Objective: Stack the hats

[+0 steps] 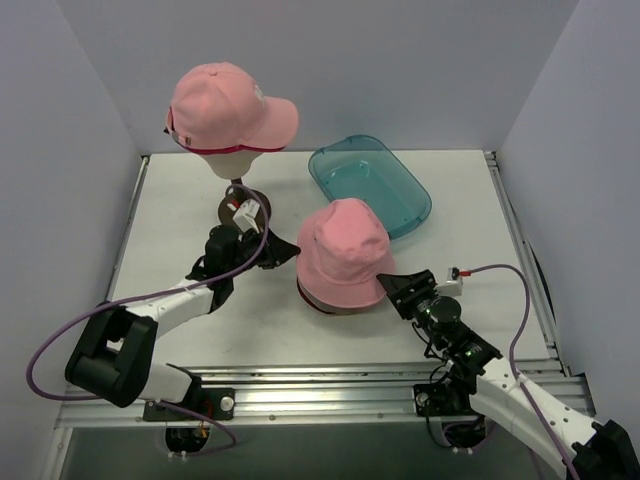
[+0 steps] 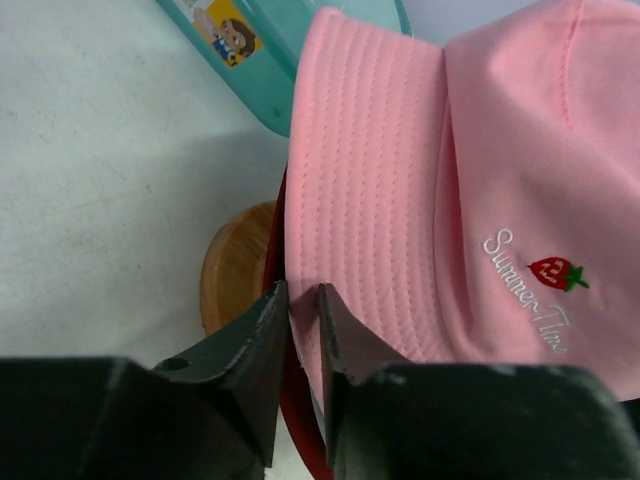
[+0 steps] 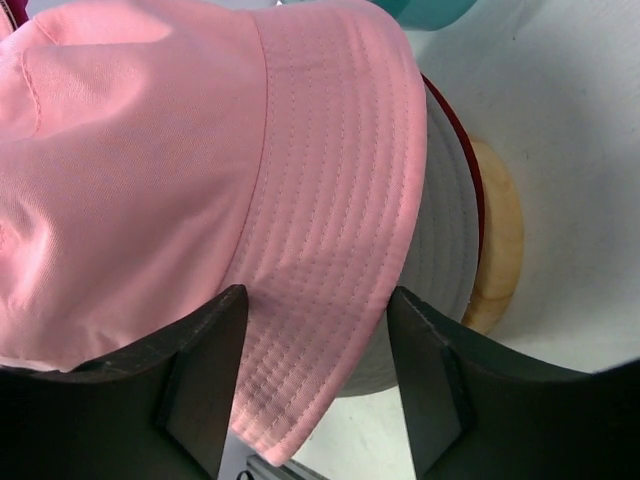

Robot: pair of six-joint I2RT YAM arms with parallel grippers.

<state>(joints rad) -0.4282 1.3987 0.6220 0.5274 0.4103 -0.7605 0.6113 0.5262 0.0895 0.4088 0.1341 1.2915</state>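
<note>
So your pale pink bucket hat [image 1: 345,250] is sitting crown-up in the middle of the table [image 1: 270,335], right on top of a grey hat and the dark red hat [image 3: 450,240]. From the right wrist view you can see the grey hat's brim and the red hat's rim poking out past the pink brim. There's a wooden disc [image 3: 500,250] under all of them. The left wrist view shows "Summer Time" and a little strawberry stitched on the pink crown.

Your left gripper [image 2: 300,290] is at the hat's left side, and its jaws are drawn in to a thin slit with the edge of the pink brim caught in it, so that looks like a pinch to me. Your right gripper [image 3: 318,292] is at the near right side with its jaws spread wide. The brim lies between them, not squeezed.

At the far left, the pale pink peaked cap [image 1: 225,100] sits up on the cream head form [image 1: 232,165], peak pointing right. A thin strip of what looks like the magenta peaked cap [image 1: 215,151] shows under its lower edge, though it's too thin to make out much. The clear teal tray [image 1: 370,180] lies just beyond the bucket hat, towards the far right, close to it, and has a cartoon sticker on it.
</note>
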